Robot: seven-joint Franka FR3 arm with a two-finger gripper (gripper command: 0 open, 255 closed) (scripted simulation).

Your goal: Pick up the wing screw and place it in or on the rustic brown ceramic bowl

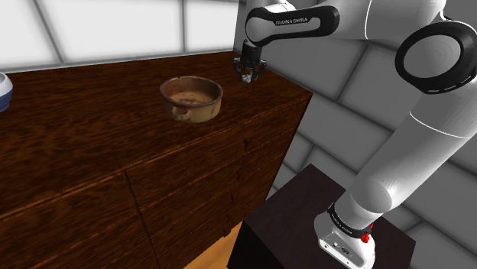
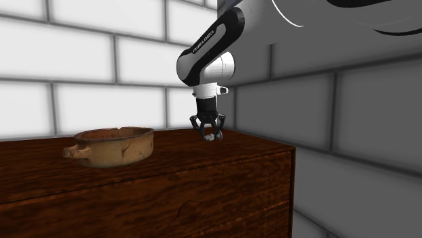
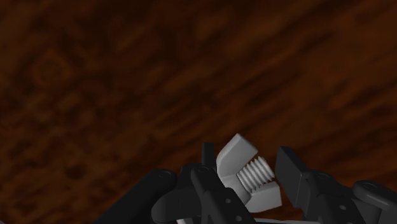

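The grey wing screw sits clasped between the two black fingers of my gripper, its threaded stub facing the wrist camera. In the shoulder view the gripper hangs a little above the dark wooden dresser top, to the right of the brown ceramic bowl. The second exterior view shows the gripper with the pale screw at its tips, just above the wood and right of the bowl. The bowl stands upright, handled, with nothing visible inside.
A blue-and-white bowl peeks in at the shoulder view's left edge. The dresser top ends close to the gripper at a corner, with a white brick wall behind. The dark stand sits below.
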